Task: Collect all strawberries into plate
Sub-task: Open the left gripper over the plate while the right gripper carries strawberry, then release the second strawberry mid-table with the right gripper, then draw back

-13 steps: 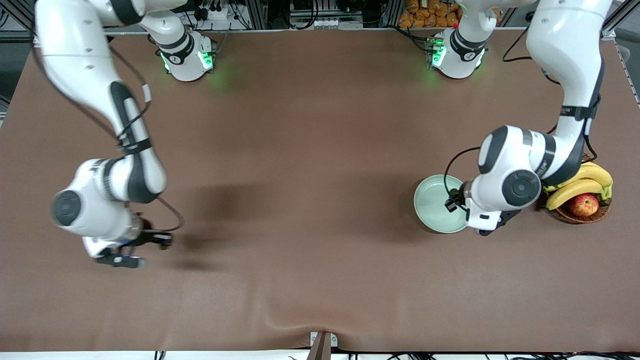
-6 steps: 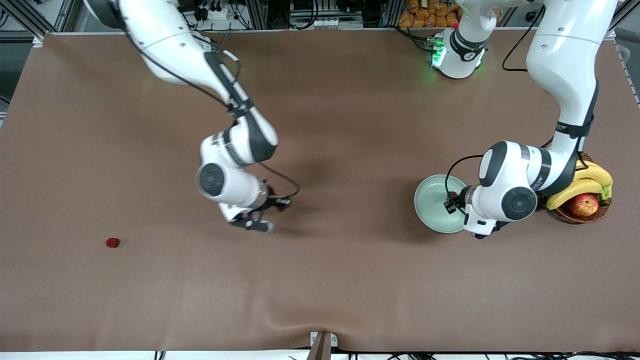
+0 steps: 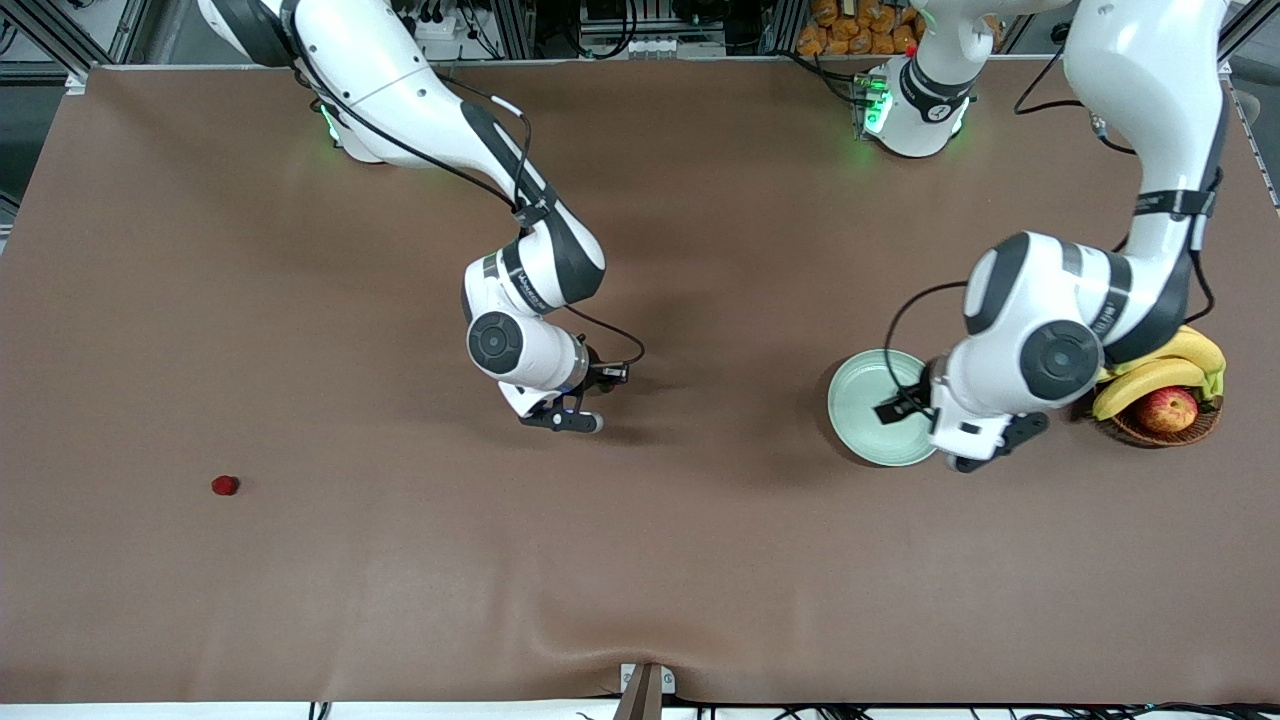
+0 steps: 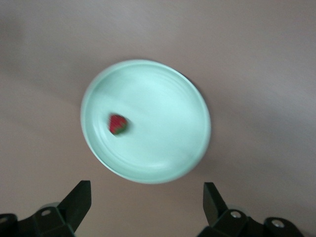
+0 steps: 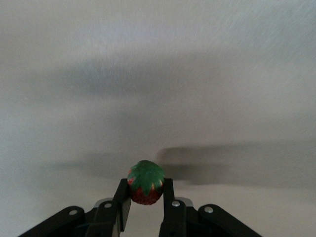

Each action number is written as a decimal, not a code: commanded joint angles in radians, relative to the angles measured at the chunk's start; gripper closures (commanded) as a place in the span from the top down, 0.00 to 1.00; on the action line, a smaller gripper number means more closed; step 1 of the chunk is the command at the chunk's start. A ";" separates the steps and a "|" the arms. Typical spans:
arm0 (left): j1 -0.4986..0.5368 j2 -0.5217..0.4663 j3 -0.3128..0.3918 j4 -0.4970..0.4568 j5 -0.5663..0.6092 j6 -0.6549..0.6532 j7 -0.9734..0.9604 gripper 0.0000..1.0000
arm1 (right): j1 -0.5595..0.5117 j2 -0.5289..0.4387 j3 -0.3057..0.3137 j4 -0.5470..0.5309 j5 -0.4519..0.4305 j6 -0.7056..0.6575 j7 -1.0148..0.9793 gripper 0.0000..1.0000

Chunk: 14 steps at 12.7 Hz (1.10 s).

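Observation:
My right gripper (image 3: 572, 412) is over the middle of the table, shut on a strawberry (image 5: 145, 182) whose green cap shows between the fingers (image 5: 122, 200). A second strawberry (image 4: 117, 124) lies in the pale mint-green plate (image 4: 192, 98). A third strawberry (image 3: 225, 485) lies on the table toward the right arm's end. My left gripper (image 4: 146, 205) is open and empty, up in the air at the plate's (image 3: 858, 400) edge toward the left arm's end, where it also shows in the front view (image 3: 962, 440).
A brown wicker basket (image 3: 1195, 428) with bananas (image 3: 1160, 365) and a red-yellow apple (image 3: 1166, 409) stands beside the plate at the left arm's end. A brown cloth covers the table (image 3: 640, 560).
My right arm has swung from the right arm's end of the table to the middle with a strawberry in its gripper, uncovering the berry on the table. My left gripper has shifted slightly by the plate.

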 commanded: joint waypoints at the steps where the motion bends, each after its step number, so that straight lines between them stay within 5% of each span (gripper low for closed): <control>1: -0.083 0.038 -0.036 0.030 0.009 -0.012 -0.168 1.00 | -0.021 -0.002 0.001 0.005 0.026 0.002 -0.001 1.00; 4: -0.211 0.099 -0.031 0.073 0.017 0.004 -0.290 1.00 | -0.125 -0.075 -0.001 0.005 0.015 -0.031 -0.008 1.00; 7: -0.312 0.160 -0.025 0.114 0.025 0.092 -0.293 1.00 | -0.330 -0.155 -0.004 -0.001 -0.024 -0.207 -0.080 1.00; 11: -0.432 0.283 -0.020 0.221 0.103 0.249 -0.359 1.00 | -0.593 -0.161 -0.004 0.005 -0.366 -0.257 -0.460 1.00; 14: -0.511 0.357 0.012 0.225 0.271 0.419 -0.318 1.00 | -0.704 -0.122 -0.005 0.004 -0.398 -0.121 -0.765 1.00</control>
